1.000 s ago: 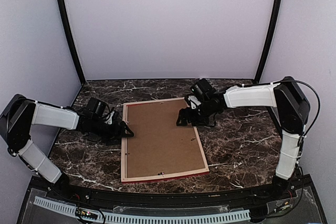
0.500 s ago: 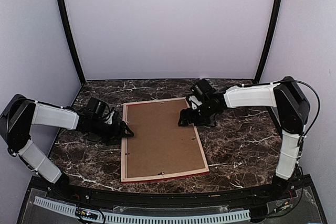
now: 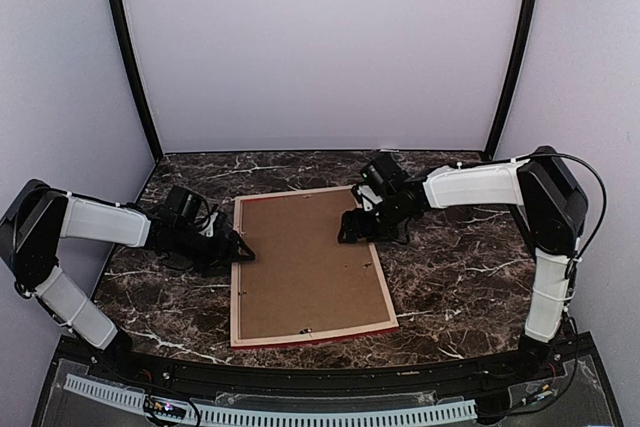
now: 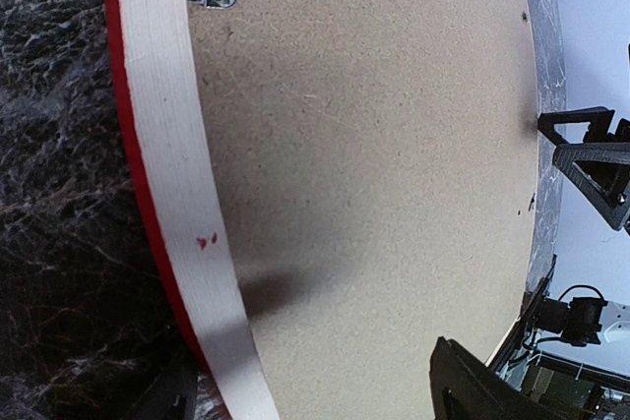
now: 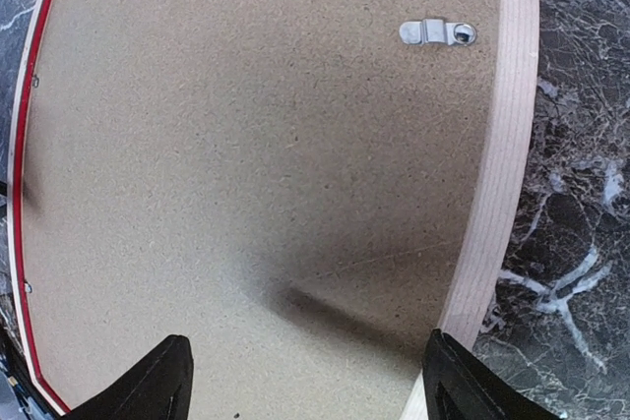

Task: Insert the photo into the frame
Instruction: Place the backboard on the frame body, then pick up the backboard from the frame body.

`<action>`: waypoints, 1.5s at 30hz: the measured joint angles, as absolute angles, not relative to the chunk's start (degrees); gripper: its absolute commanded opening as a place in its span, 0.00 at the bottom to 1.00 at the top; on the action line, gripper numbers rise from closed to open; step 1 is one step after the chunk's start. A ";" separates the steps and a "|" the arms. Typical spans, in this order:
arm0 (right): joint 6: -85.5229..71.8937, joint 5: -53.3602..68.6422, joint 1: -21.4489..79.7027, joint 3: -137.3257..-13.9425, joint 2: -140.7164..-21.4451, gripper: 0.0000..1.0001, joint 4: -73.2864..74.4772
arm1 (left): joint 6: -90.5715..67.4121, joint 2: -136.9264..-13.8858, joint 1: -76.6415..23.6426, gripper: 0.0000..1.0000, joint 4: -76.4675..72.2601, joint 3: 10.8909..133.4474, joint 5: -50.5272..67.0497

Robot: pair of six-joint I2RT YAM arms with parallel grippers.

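Both arms reach in low to opposite long edges of the frame (image 3: pixel 236 307), which lies pale back up at the middle of the marble table (image 3: pixel 450 277).
The left gripper (image 3: pixel 240 250) spreads wide across the left rail; the right gripper (image 3: pixel 347 230), forearm stretched leftward, gapes over the right rail near the far corner. Neither grips anything. The brown backing board (image 3: pixel 305 267) hides whatever lies beneath, and both wrist views cut off the fingers (image 5: pixel 157 386).

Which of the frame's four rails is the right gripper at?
The frame's right long rail, pale wood with a metal clip beside it: the open right gripper hangs over its inner edge. The open left gripper is at the opposite long rail.
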State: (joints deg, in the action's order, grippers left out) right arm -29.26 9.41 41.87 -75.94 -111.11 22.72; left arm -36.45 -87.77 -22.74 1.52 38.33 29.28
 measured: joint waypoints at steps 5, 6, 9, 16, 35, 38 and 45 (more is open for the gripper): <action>-29.50 8.91 42.13 -75.94 -111.20 0.80 22.65 | -36.47 -87.85 -22.74 0.84 1.43 38.33 29.36; -29.56 8.84 42.17 -75.94 -111.22 0.80 22.63 | -36.47 -87.90 -22.74 0.84 1.41 38.33 29.39; -29.76 8.54 42.30 -75.94 -111.31 0.80 22.52 | -36.49 -88.05 -22.76 0.84 1.41 38.44 29.45; -29.58 8.27 42.57 -75.90 -111.44 0.79 22.26 | -36.64 -88.40 -23.03 0.84 2.00 39.00 29.23; -26.98 9.52 42.59 -76.86 -112.29 0.78 23.42 | -37.30 -88.62 -27.40 0.84 4.67 40.91 21.96; -27.44 8.93 42.74 -77.52 -112.64 0.79 24.05 | -38.48 -88.31 -29.28 0.84 4.49 40.88 18.41; -28.84 -0.05 46.24 -79.48 -114.04 0.80 25.89 | -42.06 -87.77 -34.79 0.84 3.88 40.60 7.84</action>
